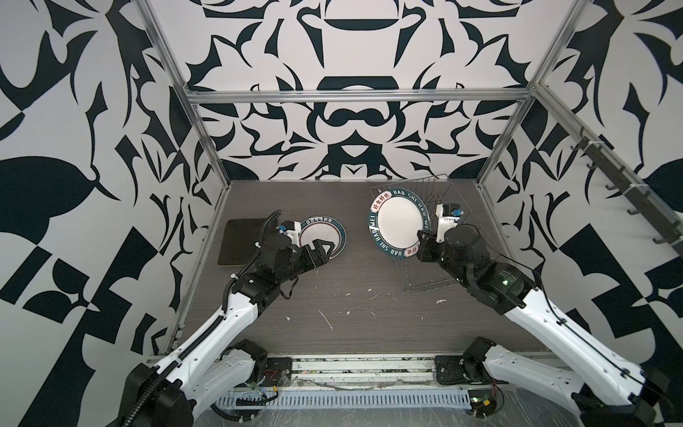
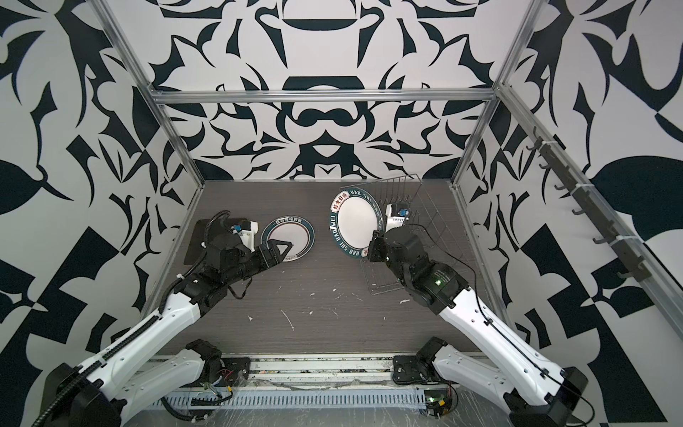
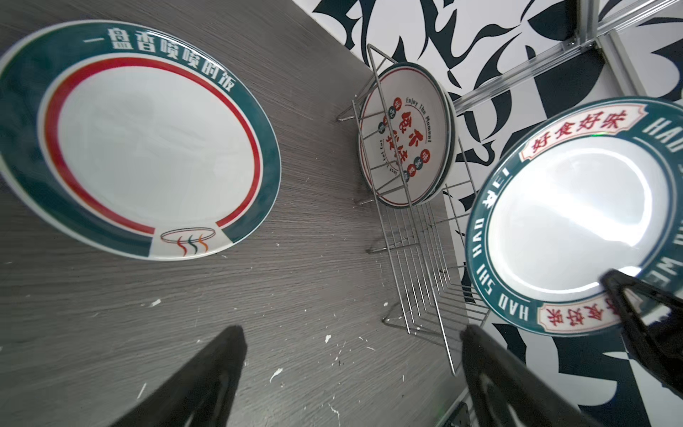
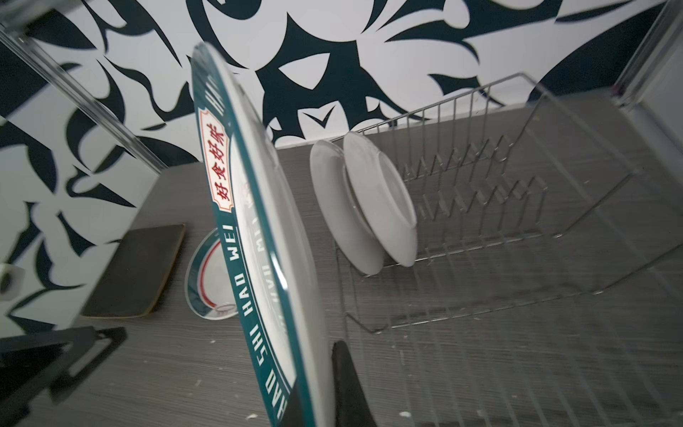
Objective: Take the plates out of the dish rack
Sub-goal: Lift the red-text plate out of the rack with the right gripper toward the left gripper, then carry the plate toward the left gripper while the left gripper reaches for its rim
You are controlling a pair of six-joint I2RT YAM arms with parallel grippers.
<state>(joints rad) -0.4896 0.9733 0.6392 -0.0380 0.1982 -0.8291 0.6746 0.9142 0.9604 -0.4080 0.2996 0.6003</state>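
Our left gripper: jaws apart, empty, over near rim of flat plate on table. Right of it, lettered plate hangs tilted in the air, rim clamped by right gripper, above the rack left edge. We judge free table lies leftward of it, right arm nearest; two plates wait in rack.

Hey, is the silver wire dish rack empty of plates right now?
No, two round white plates stand on edge between the prongs of the silver wire dish rack.
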